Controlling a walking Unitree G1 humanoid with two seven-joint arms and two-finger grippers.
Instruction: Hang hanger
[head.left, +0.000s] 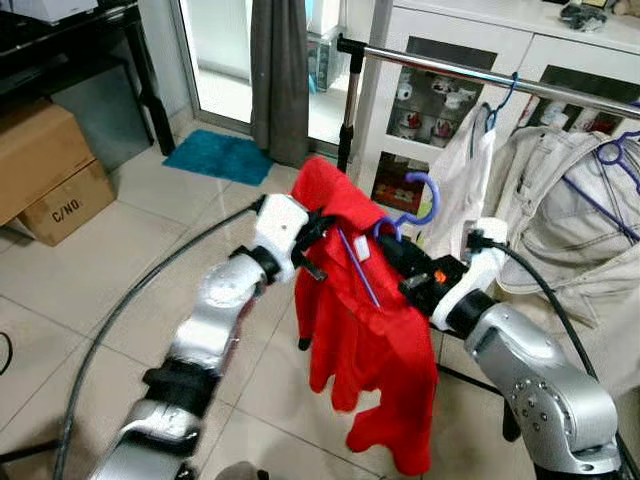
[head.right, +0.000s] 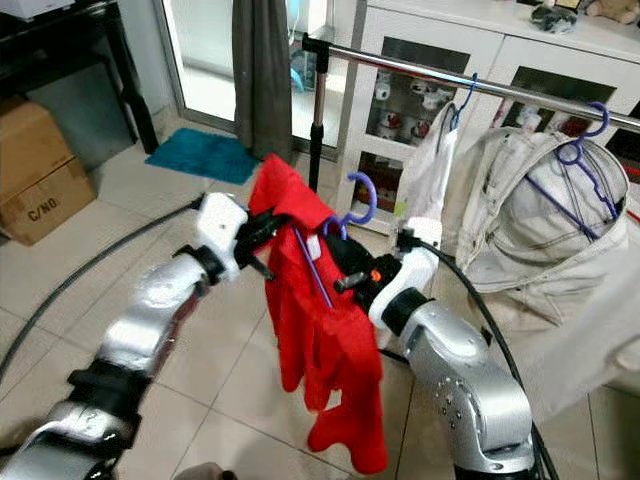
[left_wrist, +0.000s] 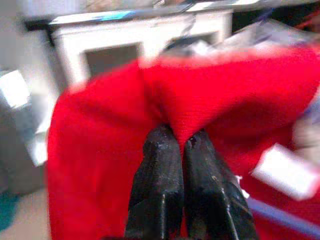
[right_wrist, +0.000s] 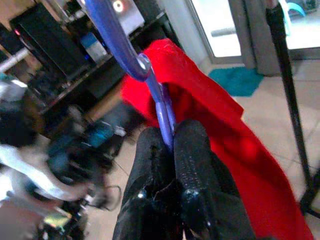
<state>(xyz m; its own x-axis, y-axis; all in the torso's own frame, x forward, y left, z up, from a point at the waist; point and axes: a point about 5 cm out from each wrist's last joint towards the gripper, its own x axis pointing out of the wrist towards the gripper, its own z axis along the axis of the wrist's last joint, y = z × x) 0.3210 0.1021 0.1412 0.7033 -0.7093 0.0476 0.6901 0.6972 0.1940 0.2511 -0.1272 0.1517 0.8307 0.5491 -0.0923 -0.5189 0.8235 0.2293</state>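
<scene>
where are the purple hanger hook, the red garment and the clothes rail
purple hanger hook (head.left: 428, 196), left eye view, on the top of its curve
red garment (head.left: 370, 340), left eye view, on the middle of the hanging cloth
clothes rail (head.left: 440, 66), left eye view, on the bare silver bar left of the hung clothes

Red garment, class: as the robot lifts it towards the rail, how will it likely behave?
Probably floppy: the red garment drapes in loose folds below the purple hanger. It likely swings, since its lower part hangs free. The left gripper pinches cloth, the right gripper the hanger, so slipping seems unlikely.
</scene>
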